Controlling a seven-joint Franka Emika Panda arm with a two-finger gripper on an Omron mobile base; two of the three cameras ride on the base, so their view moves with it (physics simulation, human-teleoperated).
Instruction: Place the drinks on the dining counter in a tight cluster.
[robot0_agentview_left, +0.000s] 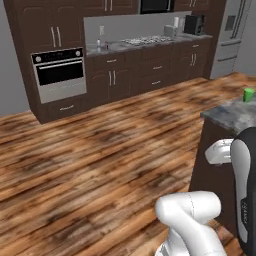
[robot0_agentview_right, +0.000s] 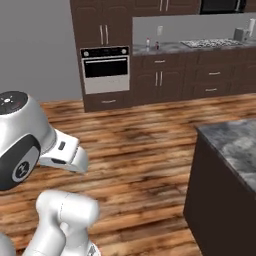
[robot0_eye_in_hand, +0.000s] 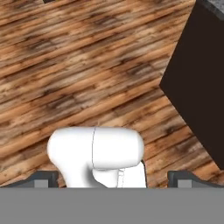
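Below my gripper (robot0_eye_in_hand: 111, 177) lies bare wood floor (robot0_eye_in_hand: 78, 70); its jaws stand spread, empty, tucked for driving I judge; the dining counter (robot0_agentview_right: 230, 142) sits off to its right; two small bottles (robot0_agentview_right: 152, 44) wait far ahead on the wall counter (robot0_agentview_right: 200, 46).

I'm seeing the dining counter (robot0_agentview_left: 231, 114) cut off by the right edge, its top running out of frame in both base views. My forearm is hiding part of its dark side. Two tiny bottles (robot0_agentview_right: 152, 44) on the wall counter (robot0_agentview_right: 200, 47) are too small to identify. Green cup (robot0_agentview_left: 248, 94) is whole in the left base view.
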